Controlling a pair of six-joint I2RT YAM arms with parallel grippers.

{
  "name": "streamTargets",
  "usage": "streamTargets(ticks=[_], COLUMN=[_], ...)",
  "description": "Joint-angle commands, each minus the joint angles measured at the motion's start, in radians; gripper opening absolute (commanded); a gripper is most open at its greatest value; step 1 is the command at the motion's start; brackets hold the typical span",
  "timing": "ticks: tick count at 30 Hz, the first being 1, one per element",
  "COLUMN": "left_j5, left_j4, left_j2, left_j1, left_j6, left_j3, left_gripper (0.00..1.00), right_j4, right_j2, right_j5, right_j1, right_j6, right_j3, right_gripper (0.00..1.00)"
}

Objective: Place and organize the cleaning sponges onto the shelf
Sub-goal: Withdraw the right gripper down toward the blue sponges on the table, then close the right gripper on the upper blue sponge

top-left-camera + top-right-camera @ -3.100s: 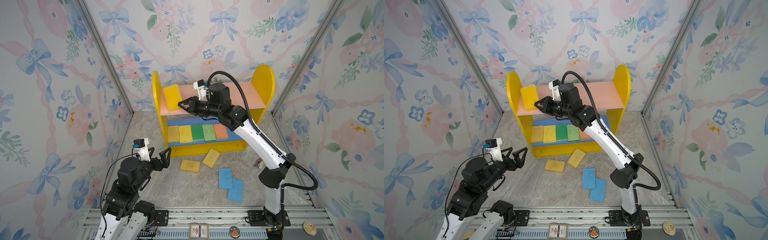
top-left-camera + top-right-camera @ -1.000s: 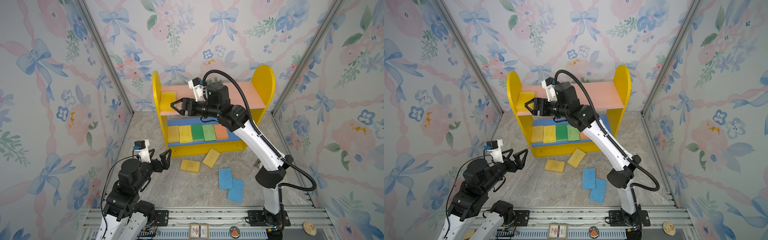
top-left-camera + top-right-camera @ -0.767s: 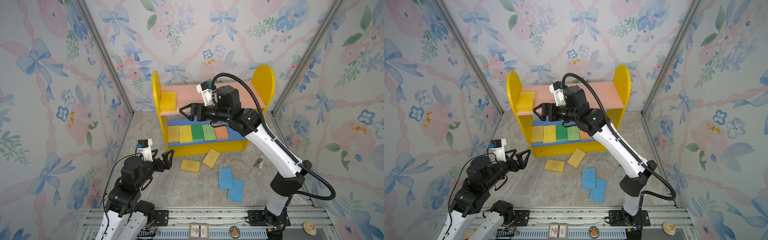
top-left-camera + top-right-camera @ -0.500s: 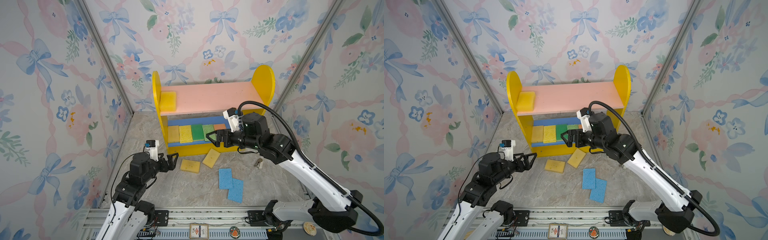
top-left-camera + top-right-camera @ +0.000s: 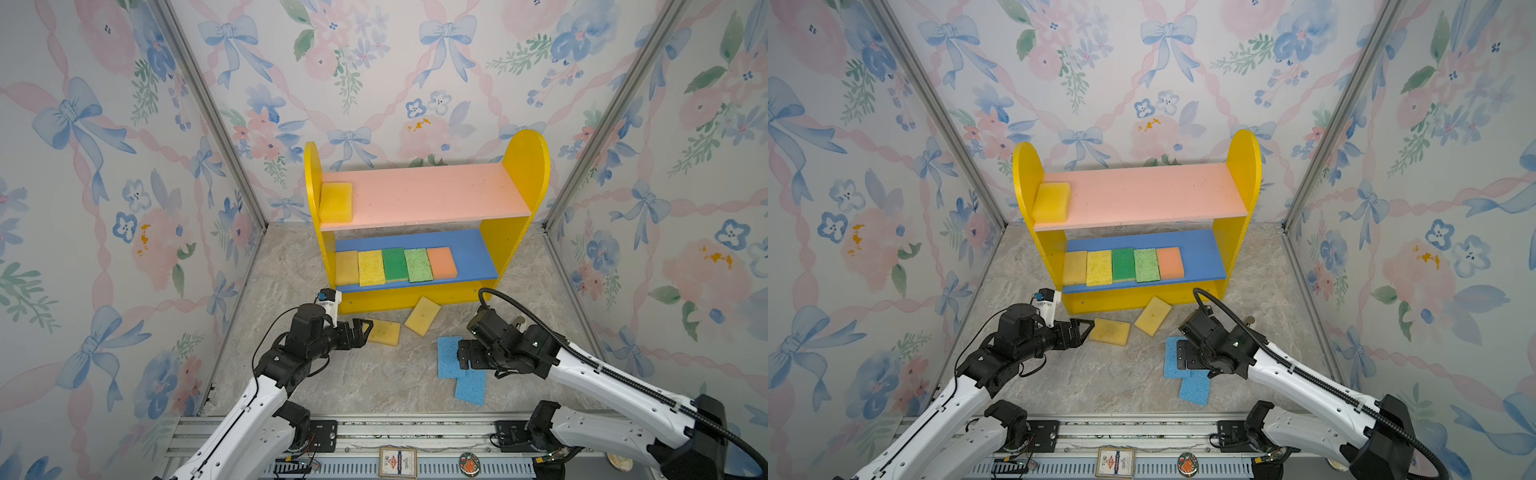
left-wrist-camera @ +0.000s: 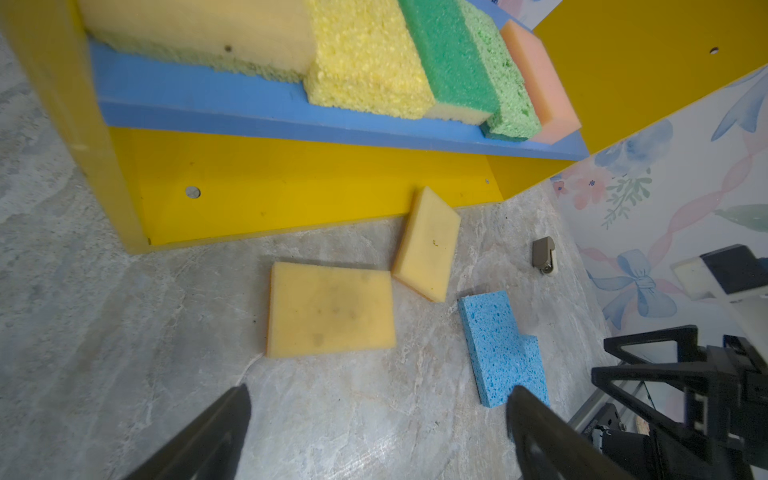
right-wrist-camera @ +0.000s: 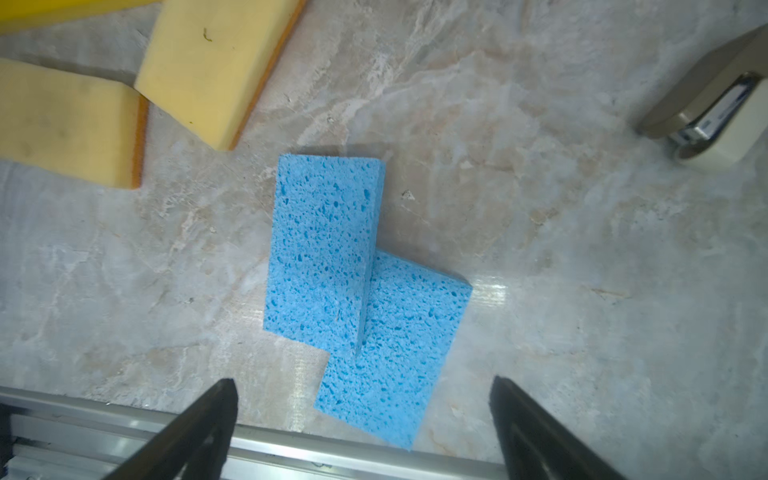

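The shelf holds one yellow sponge at the left end of its pink board. Several sponges lie in a row on its blue board. On the floor lie two yellow sponges and two overlapping light blue sponges. My left gripper is open and empty, its tips just short of the nearer yellow floor sponge. My right gripper is open and empty over the blue pair.
A small beige stapler-like object lies on the floor right of the sponges. The aluminium rail runs along the front edge. Wallpapered walls close in the left, right and back sides.
My right arm let go of the yellow sponge on the pink board, pulled back and came down over the blue sponges. My left gripper advanced toward the yellow floor sponge.
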Motion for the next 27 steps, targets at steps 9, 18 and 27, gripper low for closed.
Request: streamTargets(ticks=[9,18,27], left_j5=[-0.019,-0.038,-0.043], left_j4=[0.031,0.031,0.031], left_j2=[-0.035,-0.080,-0.085], left_j1=[-0.011,-0.028,-0.036], left_j6=[-0.003,-0.007,-0.007], left_j3=[-0.015,-0.017,-0.018], left_gripper=[0.98,0.98,0.98], right_j4=[0.130,0.173,0.206], right_j2=[0.332,0.471,0.521], right_j5=[0.088,0.092,0.080], right_j1=[0.057,0.033,0.009], right_j6=[-0.020,-0.022,-0.025], right_j3=[0.128,0.152,0.141], right_gripper=[0.97,0.97,0.97])
